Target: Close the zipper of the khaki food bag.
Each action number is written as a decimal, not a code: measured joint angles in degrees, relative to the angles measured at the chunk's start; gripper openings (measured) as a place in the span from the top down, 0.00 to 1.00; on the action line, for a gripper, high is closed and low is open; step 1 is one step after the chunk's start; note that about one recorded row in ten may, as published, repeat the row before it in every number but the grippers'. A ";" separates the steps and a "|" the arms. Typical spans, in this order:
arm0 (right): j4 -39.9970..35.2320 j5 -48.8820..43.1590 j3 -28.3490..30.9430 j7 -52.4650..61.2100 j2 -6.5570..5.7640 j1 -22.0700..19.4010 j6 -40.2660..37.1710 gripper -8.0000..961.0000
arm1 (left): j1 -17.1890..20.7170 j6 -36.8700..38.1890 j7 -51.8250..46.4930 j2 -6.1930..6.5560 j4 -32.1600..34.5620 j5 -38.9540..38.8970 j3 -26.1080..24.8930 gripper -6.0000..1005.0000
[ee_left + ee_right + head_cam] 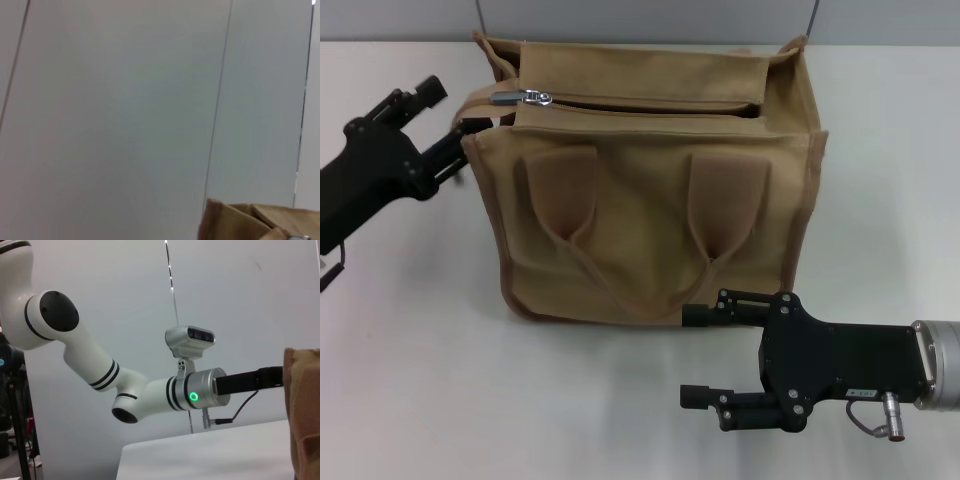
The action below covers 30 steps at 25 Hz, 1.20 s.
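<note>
The khaki food bag [650, 210] stands upright mid-table, one looped handle hanging on the front. The zipper [650, 102] runs along its top. The silver pull tab [523, 98] sits at the left end, and a dark gap shows toward the right end. My left gripper [452, 112] is open at the bag's upper left corner, just left of the pull tab. My right gripper [695, 355] is open and empty, low in front of the bag's right bottom edge, fingers pointing left. The left wrist view shows only the bag's corner [250, 222]. The right wrist view shows the bag's edge [302, 415].
The white table [440, 380] stretches around the bag. A grey wall with panel seams [217, 100] stands behind. In the right wrist view the white left arm [100, 365] reaches across to the bag.
</note>
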 joint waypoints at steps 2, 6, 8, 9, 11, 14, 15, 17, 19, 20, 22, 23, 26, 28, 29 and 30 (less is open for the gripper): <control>-0.01 0.65 0.01 0.00 0.00 0.04 0.00 0.23 | 0.32 0.57 0.47 0.08 -0.77 -0.01 -0.23 0.28; 0.07 2.34 0.01 -0.32 0.00 -0.06 -0.32 0.23 | 0.51 0.69 0.18 0.08 -0.81 -0.03 -0.22 0.35; 0.20 3.67 0.01 -0.77 0.00 -0.34 -1.00 0.23 | 0.55 0.70 0.18 0.08 -0.81 -0.03 -0.09 0.46; 0.35 4.53 0.00 -1.13 0.00 -0.47 -1.40 0.23 | 0.55 0.72 0.24 0.03 -0.81 -0.04 -0.01 0.51; 0.93 5.97 0.00 -1.98 0.00 -0.60 -2.02 0.23 | 0.55 0.72 0.32 -0.06 -0.82 -0.06 0.02 0.55; 1.63 7.68 0.00 -2.95 0.00 -0.67 -2.71 0.23 | 0.30 0.75 0.11 -0.09 -1.30 -0.08 0.02 0.62; 1.67 8.52 0.00 -2.98 0.00 -0.67 -2.86 0.23 | 0.17 0.79 0.00 -0.05 -1.64 -0.09 -0.06 0.65; 2.06 13.39 0.00 -2.78 -0.01 -0.61 -3.34 0.23 | -0.10 1.10 -0.16 -0.02 -2.21 -0.29 -0.27 0.69; 2.32 16.47 -0.01 -2.60 0.00 -0.58 -3.43 0.23 | -0.31 1.52 -0.24 -0.08 -2.68 -0.76 -0.28 0.74; 2.50 20.02 -0.04 -2.53 0.00 -0.48 -3.37 0.23 | -0.60 1.93 -0.15 -0.14 -3.19 -1.13 -0.20 0.77; 2.51 29.23 -0.35 -3.88 0.00 0.54 -1.90 0.23 | -1.38 2.72 0.07 -0.17 -4.29 -1.60 -0.03 0.84; 2.51 29.23 -0.35 -3.88 0.00 0.54 -1.90 0.23 | -1.74 2.91 0.07 -0.17 -4.74 -1.59 0.00 0.87; 2.36 31.96 -0.23 -7.91 0.00 3.61 0.12 0.23 | -2.57 3.02 -0.05 -0.05 -5.74 -1.56 0.01 0.94; 2.96 32.34 -0.15 -14.05 0.04 6.43 2.91 0.23 | -2.80 3.04 0.06 -0.07 -5.96 -1.65 -0.03 0.96; 3.63 32.34 -0.25 -16.92 0.07 7.79 4.26 0.23 | -2.80 3.04 0.06 -0.07 -5.96 -1.65 -0.03 0.97; 4.46 32.35 -0.37 -19.64 0.07 8.97 5.43 0.23 | -3.00 3.14 -0.02 -0.11 -6.03 -1.66 -0.01 0.98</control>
